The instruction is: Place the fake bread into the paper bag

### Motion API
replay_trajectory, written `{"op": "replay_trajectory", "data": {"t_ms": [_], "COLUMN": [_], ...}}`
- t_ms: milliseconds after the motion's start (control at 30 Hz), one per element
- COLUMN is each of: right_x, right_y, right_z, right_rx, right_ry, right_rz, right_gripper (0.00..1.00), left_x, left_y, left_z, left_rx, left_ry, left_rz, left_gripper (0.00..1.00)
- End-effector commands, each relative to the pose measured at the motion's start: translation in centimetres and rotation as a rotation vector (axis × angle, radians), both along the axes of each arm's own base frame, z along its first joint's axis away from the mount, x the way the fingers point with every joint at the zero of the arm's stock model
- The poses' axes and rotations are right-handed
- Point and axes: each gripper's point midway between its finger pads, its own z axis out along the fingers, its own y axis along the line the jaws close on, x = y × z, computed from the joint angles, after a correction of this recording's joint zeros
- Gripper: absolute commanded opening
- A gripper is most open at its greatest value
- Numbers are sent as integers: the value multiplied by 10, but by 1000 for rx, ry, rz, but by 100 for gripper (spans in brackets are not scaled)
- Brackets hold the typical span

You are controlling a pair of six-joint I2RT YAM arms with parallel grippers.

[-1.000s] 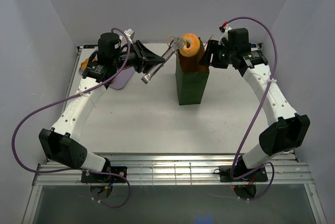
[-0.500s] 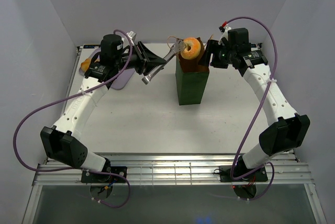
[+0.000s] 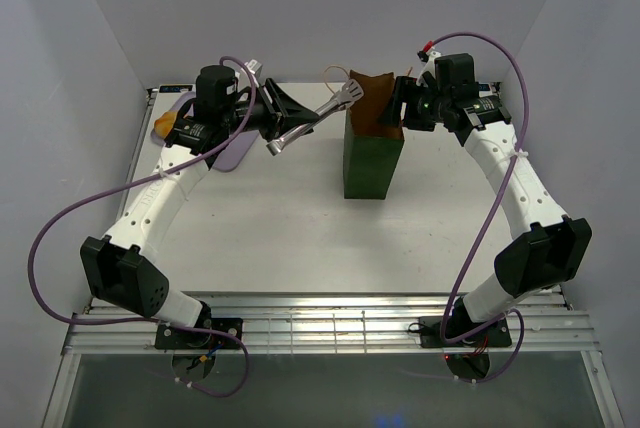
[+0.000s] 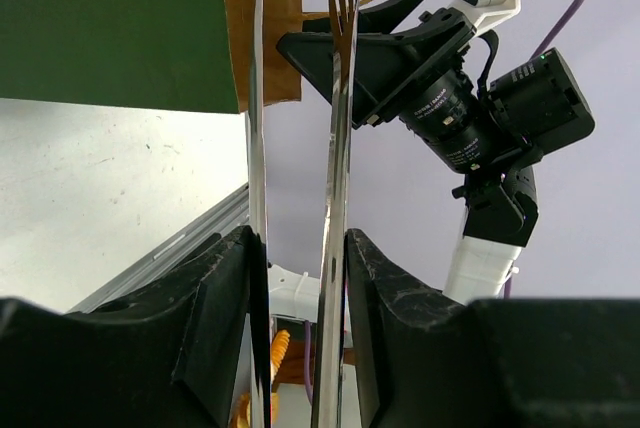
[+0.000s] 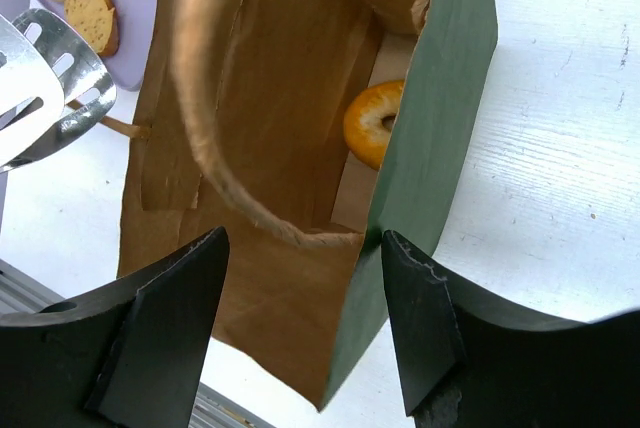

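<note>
The left gripper (image 4: 300, 248) is clamped on a pair of metal tongs (image 4: 338, 98), its two black fingers pressing the handles from either side. The slotted blades stand slightly apart and hold nothing. In the overhead view the tongs (image 3: 318, 118) reach toward the upper left rim of the paper bag (image 3: 372, 158), which stands upright on the table (image 3: 280, 238). The right gripper (image 5: 300, 248) hangs over the bag's open mouth from the far right side, its fingers spread wide. The kraft lining and a looping string handle (image 5: 200, 118) show between the fingers, and neither finger can be seen pinching the paper. Deep inside the bag, against the wall at its bottom, lies the ring doughnut (image 5: 372, 123). Three more pastries (image 5: 90, 13) sit on the lilac tray (image 5: 125, 63), beyond the bag on the left arm's side.
</note>
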Motion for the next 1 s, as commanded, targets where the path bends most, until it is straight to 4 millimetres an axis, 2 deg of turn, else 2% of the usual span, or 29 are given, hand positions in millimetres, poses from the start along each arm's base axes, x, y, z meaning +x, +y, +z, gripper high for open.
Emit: {"op": "replay_trajectory", "data": {"t_ms": [0,67,367,500,567,600,667,700,767,800,833,900,933,967], "right_x": [5,5,4,2,1,1,0,-1,-2,-2,-2,-2,-2,-2], "right_y": [1,0,1,2,2,2,2,2,1,1,1,2,3,3], "right_z": [18,17,16,15,14,15,15,15,17,14,15,15,16,16], "right_rx": [11,10,14,16,18,21,23,22,25,23,23,28,31,32], "right_ry": [-52,-52,-47,-42,-41,-43,-42,-40,-46,-40,-42,-41,-41,-41], "right_rz": [11,12,17,19,17,17,18,18,19,19,19,21,22,23], "right_gripper": [69,68,68,68,68,68,68,68,68,68,68,68,68,68], "left_x": [-2,-2,-11,-13,-10,-5,-2,6,8,16,18,25,26,35], "left_y": [-2,-2,2,12,25,35,57,75,97,117,126,147,151,175], "left_z": [21,26,108,129,143,139,144,143,148,150,152,148,146,141], "left_rx": [-21,-28,-77,-79,-59,-21,11,28,33,45,49,75,91,113], "left_ry": [-81,-95,-342,-398,-433,-428,-442,-436,-445,-443,-451,-431,-429,-412], "left_rz": [-13,-16,-26,26,104,148,228,279,332,386,406,449,453,513], "left_gripper": [51,50,50,50,50,50,50,50,50,50,50,50,49,49]}}
